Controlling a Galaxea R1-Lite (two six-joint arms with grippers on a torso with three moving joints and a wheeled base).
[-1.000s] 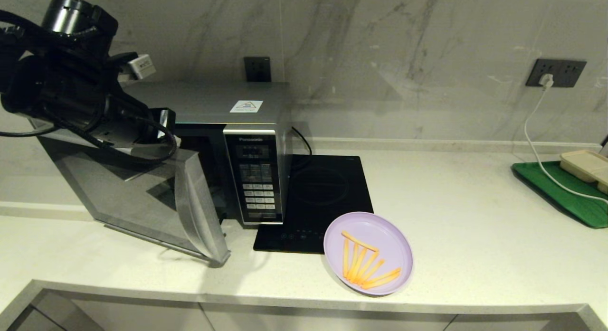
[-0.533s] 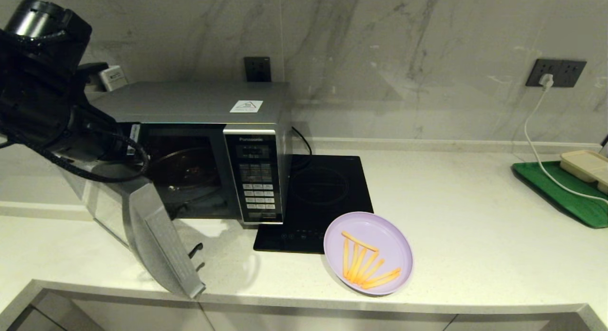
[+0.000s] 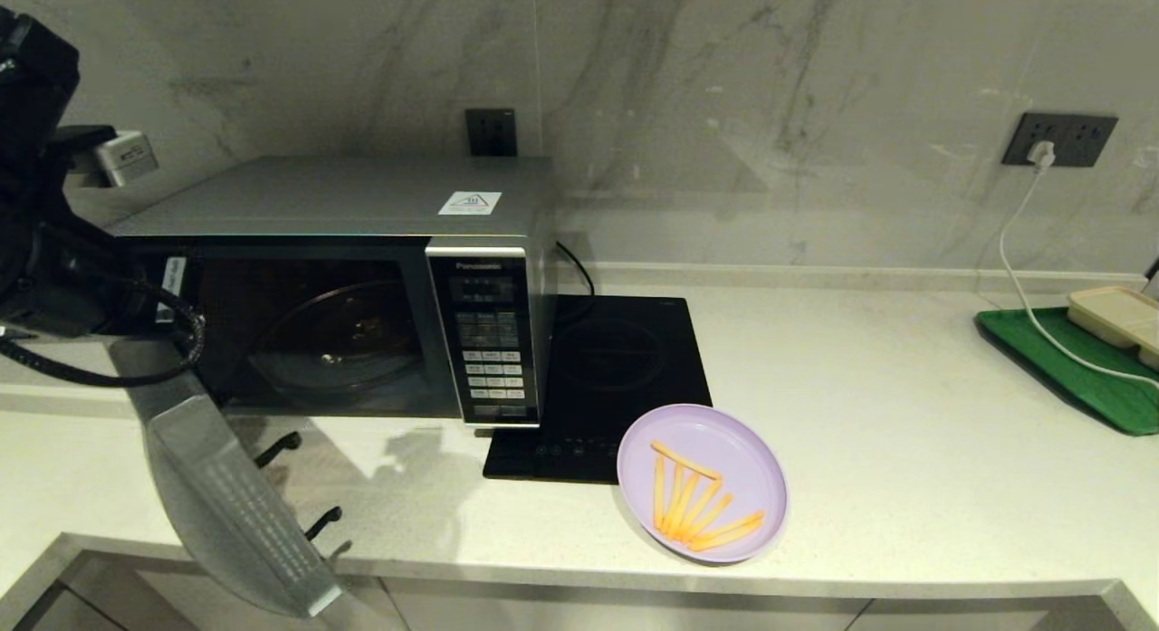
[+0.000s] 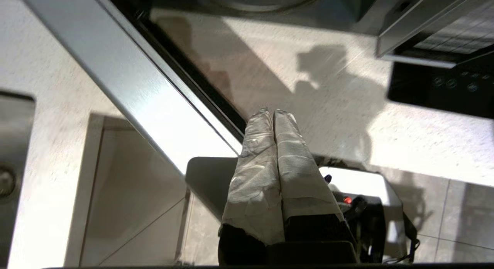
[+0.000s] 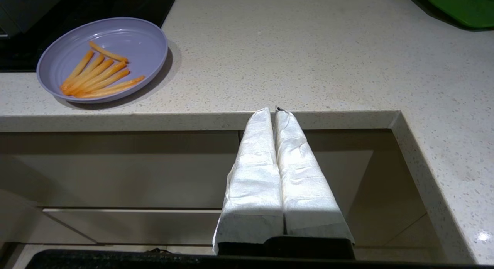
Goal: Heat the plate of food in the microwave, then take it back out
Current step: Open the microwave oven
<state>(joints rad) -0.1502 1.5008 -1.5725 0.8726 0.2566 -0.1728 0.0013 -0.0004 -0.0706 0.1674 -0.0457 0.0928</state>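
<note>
- Lilac plastic, the plate of food (image 3: 702,483) is sitting at the lower centre of the head view, on the pale worktop (image 3: 905,450) near its front edge, with one side lapping over the corner of the black induction cooktop (image 3: 607,377); the orange fries are lying loose in the middle of it.
- The microwave (image 3: 362,205) is standing at the centre left, and its door (image 3: 226,513) is hanging wide open toward the lower left, probably so the cavity and glass turntable (image 3: 340,337) are clear for loading.
- The left gripper (image 4: 274,116) is hovering by the door's edge at the far left of the head view; its fingers (image 4: 260,145) are pressed together with nothing between them, apparently as a blunt pusher, not a clamp.
- The right gripper (image 5: 274,110) is waiting out in front of the worktop's front edge, outside the head view, its fingers (image 5: 256,153) likewise clenched on nothing, with the plate in the upper left of its wrist view.
- Judging by this, the plate is not yet loaded; lifting its shallow rim will be the delicate part.
- A green tray (image 3: 1068,364) carrying a beige container (image 3: 1118,314) is resting at the far right.
</note>
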